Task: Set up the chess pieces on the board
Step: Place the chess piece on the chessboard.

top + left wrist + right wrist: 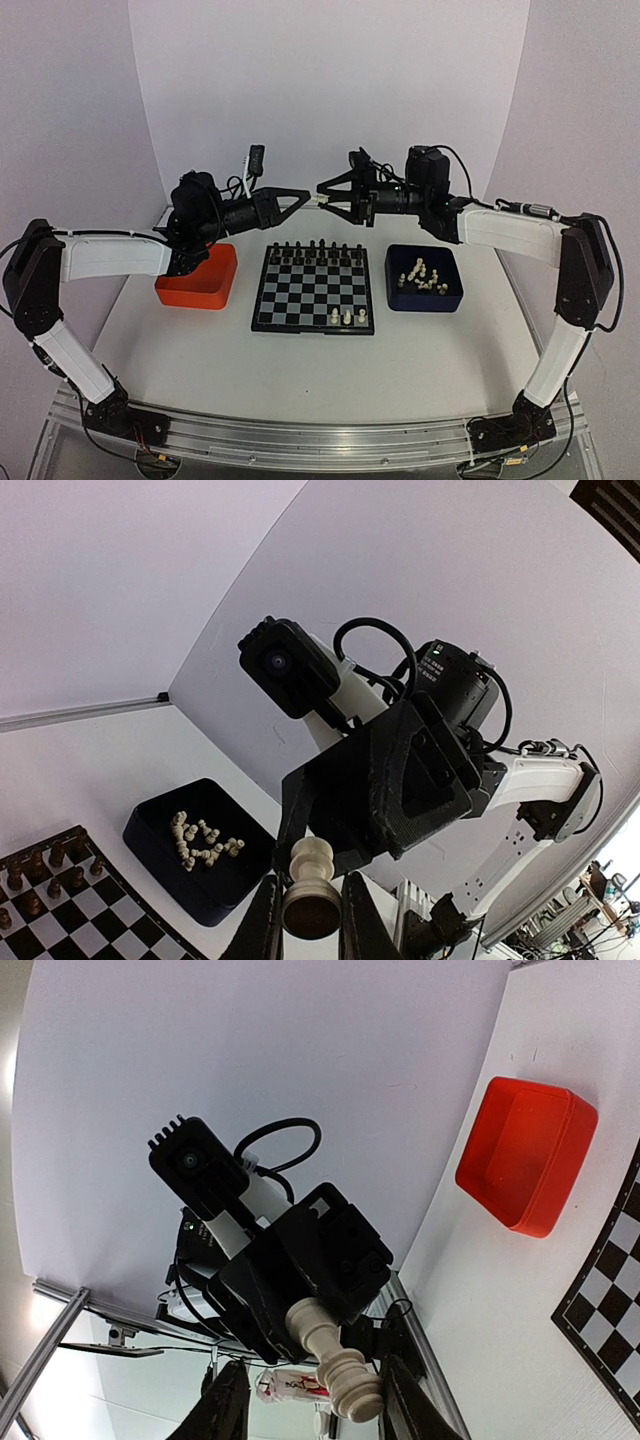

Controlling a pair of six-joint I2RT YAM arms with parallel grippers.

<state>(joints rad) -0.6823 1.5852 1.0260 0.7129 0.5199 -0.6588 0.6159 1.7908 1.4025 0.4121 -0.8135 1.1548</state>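
Observation:
My left gripper (305, 198) is raised above the far edge of the board (313, 290) and is shut on a cream-white chess piece (310, 898). My right gripper (328, 192) faces it tip to tip, jaws wide open. In the right wrist view the piece (338, 1370) juts between my open fingers (228, 1405) without touching them. Three cream pieces (347, 317) stand on the board's near row. Black pieces (315, 250) fill its far rows. More cream pieces (422, 275) lie in the dark blue tray (450, 295).
An orange tray (200, 278) sits left of the board, under my left arm; it also shows in the right wrist view (525, 1155). The dark blue tray (150, 820) is right of the board. White walls close the back and sides.

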